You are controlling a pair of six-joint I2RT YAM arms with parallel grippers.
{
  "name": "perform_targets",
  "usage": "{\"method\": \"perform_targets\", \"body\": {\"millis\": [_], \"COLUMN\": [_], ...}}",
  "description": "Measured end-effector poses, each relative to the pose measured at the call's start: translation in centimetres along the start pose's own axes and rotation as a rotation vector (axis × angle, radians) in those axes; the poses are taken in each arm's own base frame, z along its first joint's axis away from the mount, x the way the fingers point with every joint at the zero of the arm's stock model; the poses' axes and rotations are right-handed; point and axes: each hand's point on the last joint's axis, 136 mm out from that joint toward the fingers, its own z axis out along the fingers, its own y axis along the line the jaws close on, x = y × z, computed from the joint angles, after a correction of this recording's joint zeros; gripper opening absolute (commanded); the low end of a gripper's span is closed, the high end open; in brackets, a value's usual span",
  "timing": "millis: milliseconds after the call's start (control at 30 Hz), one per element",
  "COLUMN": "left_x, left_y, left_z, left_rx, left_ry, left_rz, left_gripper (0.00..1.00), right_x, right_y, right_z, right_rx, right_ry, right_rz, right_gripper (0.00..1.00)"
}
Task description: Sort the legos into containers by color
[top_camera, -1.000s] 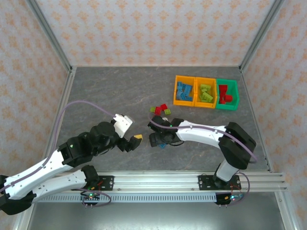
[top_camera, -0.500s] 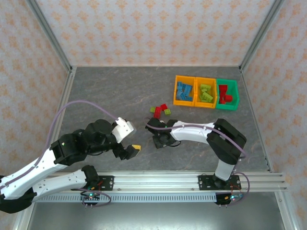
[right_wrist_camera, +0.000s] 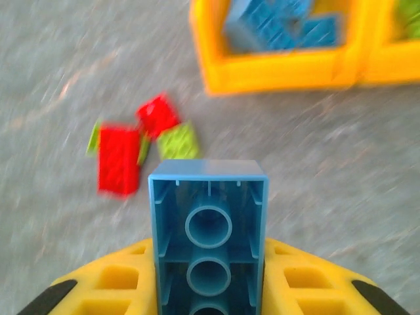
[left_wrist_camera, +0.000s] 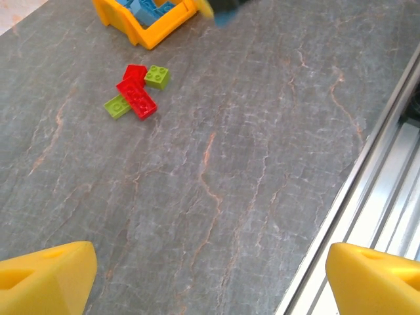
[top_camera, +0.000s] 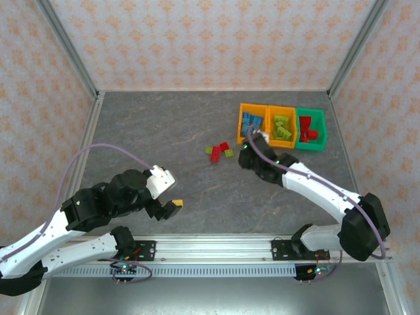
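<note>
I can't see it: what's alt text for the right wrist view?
Yellow fingers grip a blue lego, its hollow underside facing the camera. Beyond it on the grey table lie two red legos and green legos, and past them an orange bin holding blue legos.

grey stone-look tabletop (top_camera: 164,131); patterned walls (top_camera: 216,39); aluminium rail (top_camera: 216,248).
</note>
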Motion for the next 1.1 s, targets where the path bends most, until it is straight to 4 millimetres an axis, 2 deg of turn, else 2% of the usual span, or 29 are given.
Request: {"method": "perform_targets", "body": {"millis": [100, 200, 267, 333, 433, 500, 567, 667, 733, 800, 967, 1000, 1100], "left_x": [0.8, 1.4, 1.4, 1.4, 1.5, 1.5, 1.6, 1.3, 0.8, 0.5, -1.0, -1.3, -2.2], "left_y": [0.6, 1.2, 1.6, 2.1, 3.0, 3.3, 3.8, 4.3, 4.4, 4.4, 4.7, 4.8, 5.4], "left_z": [0.4, 0.7, 0.7, 0.6, 0.3, 0.1, -0.1, -0.1, 0.3, 1.2, 5.3, 6.3, 9.9], "left_rx": [-0.037, -0.073, -0.097, -0.122, -0.155, -0.17, -0.192, -0.223, -0.229, -0.231, -0.263, -0.271, -0.293], "left_ry": [0.017, 0.035, 0.036, 0.035, 0.028, 0.021, 0.012, -0.011, -0.021, -0.008, 0.041, 0.055, 0.103], "left_rz": [0.002, 0.005, 0.004, -0.005, -0.025, -0.038, -0.067, -0.15, -0.213, -0.273, -0.395, -0.411, -0.454], "left_gripper": [0.91, 0.91, 0.92, 0.92, 0.92, 0.92, 0.96, 0.96, 0.95, 0.94, 0.88, 0.87, 0.85], "right_x": [-4.6, -8.7, -10.4, -11.7, -13.1, -13.4, -13.3, -13.3, -13.2, -12.8, -10.6, -9.9, -6.1], "right_y": [-2.2, -2.7, -3.0, -3.5, -4.4, -4.8, -5.0, -4.6, -4.1, -3.6, -1.4, -0.9, 0.2], "right_z": [1.8, 4.9, 7.0, 9.3, 12.3, 13.1, 12.9, 11.5, 9.7, 6.8, -2.5, -4.0, -8.0], "right_rx": [0.078, 0.128, 0.154, 0.185, 0.227, 0.243, 0.251, 0.234, 0.199, 0.145, -0.038, -0.07, -0.167], "right_ry": [-0.046, -0.064, -0.064, -0.05, -0.022, -0.006, 0.011, 0.019, 0.015, 0.01, -0.033, -0.038, -0.007], "right_rz": [0.062, 0.073, 0.072, 0.066, 0.056, 0.048, 0.042, 0.043, 0.05, 0.061, 0.063, 0.054, 0.014], "right_gripper": [0.31, 0.31, 0.34, 0.42, 0.62, 0.65, 0.66, 0.66, 0.68, 0.7, 0.75, 0.76, 0.79]}}
